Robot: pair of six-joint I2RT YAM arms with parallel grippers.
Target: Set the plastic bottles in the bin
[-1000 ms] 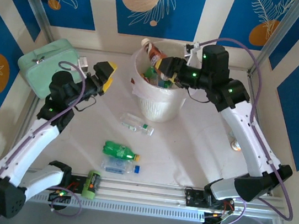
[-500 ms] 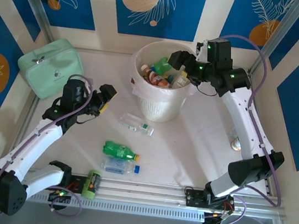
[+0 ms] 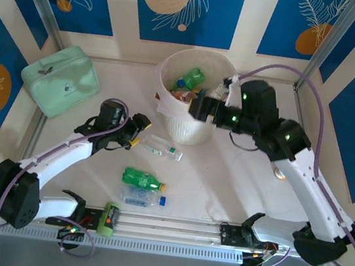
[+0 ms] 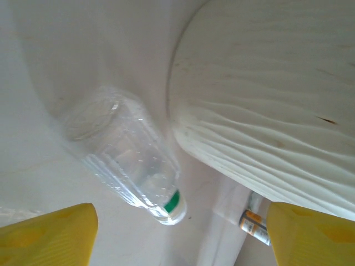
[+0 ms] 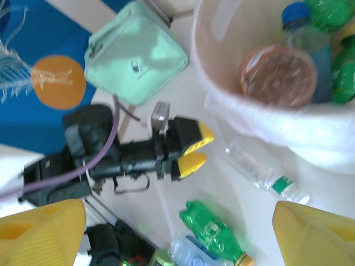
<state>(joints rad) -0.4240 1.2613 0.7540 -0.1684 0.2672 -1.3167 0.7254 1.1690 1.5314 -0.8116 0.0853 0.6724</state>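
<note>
A: Where does the bin [image 3: 183,128] stand?
B: Upright at the far middle of the white surface [image 3: 238,174], with several bottles [image 3: 194,78] heaped inside. A mint case [image 3: 60,80] lies well off to its left.
A: And the grippers?
B: The left gripper [image 3: 141,131] sits low, left of the bin, its yellow fingers spread with nothing between them. The right gripper [image 5: 180,208] hovers by the bin's near side, fingers wide apart and empty too.
A: Which bottles are out on the surface?
B: Three that I can make out. A clear bottle [image 3: 161,148] with a white cap lies on its side just ahead of the left gripper, near the bin's foot. Closer in, a green bottle [image 3: 141,179] lies just beside a blue-label bottle [image 3: 142,198], both on their sides.
</note>
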